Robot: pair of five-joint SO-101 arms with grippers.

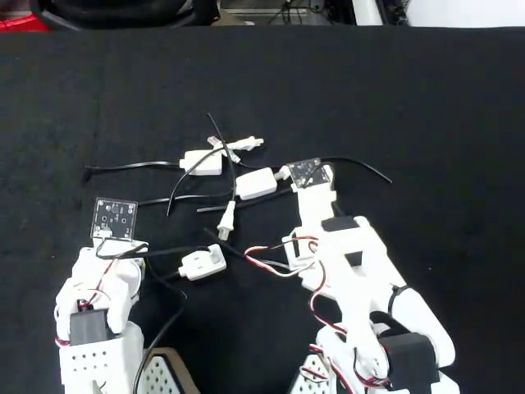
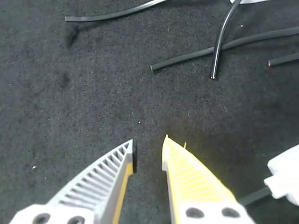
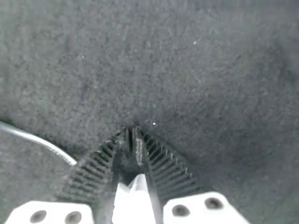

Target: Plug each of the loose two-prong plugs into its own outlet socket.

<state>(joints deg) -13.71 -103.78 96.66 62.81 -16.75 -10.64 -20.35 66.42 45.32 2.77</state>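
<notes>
Three white outlet sockets lie mid-table: one at the back (image 1: 203, 162), one in the middle (image 1: 254, 182), one nearer the front (image 1: 203, 263). A loose white plug (image 1: 238, 146) lies behind the back socket. Another plug (image 1: 225, 217) lies between the middle and front sockets. My right gripper (image 3: 132, 133) is shut on a white plug body (image 3: 135, 191), with a thin metal prong at its fingertips. The right arm (image 1: 344, 254) ends just right of the middle socket. My left gripper (image 2: 147, 151) hovers open with a narrow gap and nothing in it, left of the front socket (image 2: 285, 179).
Black cables (image 1: 131, 167) trail from the sockets and plugs across the black cloth, and several cable ends (image 2: 187, 58) lie ahead of the left gripper. The left arm (image 1: 98, 287) stands at the front left. Bare cloth stretches behind and to the right.
</notes>
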